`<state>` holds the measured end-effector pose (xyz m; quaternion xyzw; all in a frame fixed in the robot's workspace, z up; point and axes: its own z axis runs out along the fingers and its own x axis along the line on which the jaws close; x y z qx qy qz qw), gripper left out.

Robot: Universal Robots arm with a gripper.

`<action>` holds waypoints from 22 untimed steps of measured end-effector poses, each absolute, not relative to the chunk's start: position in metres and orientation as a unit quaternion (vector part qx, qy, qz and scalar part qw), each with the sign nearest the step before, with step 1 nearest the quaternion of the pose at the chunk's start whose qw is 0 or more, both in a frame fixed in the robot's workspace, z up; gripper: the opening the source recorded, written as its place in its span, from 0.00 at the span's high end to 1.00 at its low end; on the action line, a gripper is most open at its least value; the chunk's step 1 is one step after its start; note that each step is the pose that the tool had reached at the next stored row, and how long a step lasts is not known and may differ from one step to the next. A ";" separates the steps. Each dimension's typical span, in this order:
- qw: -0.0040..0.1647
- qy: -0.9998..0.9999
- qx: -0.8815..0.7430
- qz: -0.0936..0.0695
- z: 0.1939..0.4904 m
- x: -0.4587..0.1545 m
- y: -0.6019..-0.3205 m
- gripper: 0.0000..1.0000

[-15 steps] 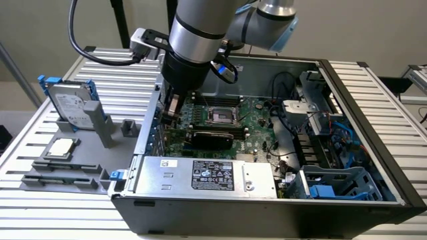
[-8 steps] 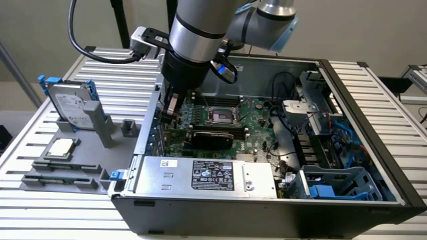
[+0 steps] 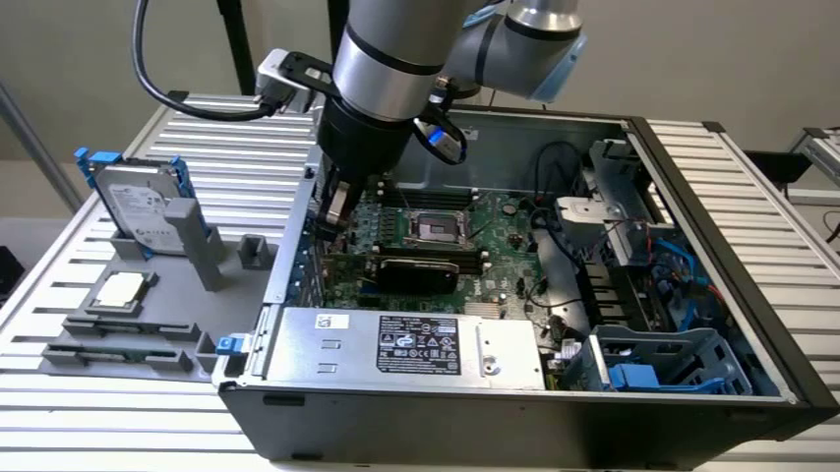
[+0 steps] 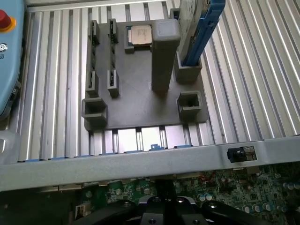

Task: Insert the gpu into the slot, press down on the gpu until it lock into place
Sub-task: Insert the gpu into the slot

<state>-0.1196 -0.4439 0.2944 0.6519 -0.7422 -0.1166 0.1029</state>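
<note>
We see a grey fixture tray (image 4: 140,89) holding a processor chip (image 4: 139,33), with a hard drive (image 3: 138,206) standing upright in the same tray.

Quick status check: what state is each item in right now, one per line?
Claw: shut, down inside the case at the card's end.
Card: lying across the green board, under the claw.
Computer case: side open.
Processor socket: on the board, uncovered.
Hard drive: upright in the grey stand.
Loose processor chip: flat in its holder.

A ribbed aluminium table (image 3: 774,187) stands before a plain beige wall (image 3: 709,59), evenly lit.
</note>
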 end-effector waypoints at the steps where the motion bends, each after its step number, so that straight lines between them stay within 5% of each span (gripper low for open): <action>1: 0.103 -0.743 0.651 -0.117 0.294 -0.120 -0.444 0.89; 15: 0.101 -0.746 0.649 -0.114 0.297 -0.101 -0.444 0.89; 22: 0.074 -0.748 0.653 -0.092 0.297 -0.089 -0.444 0.89</action>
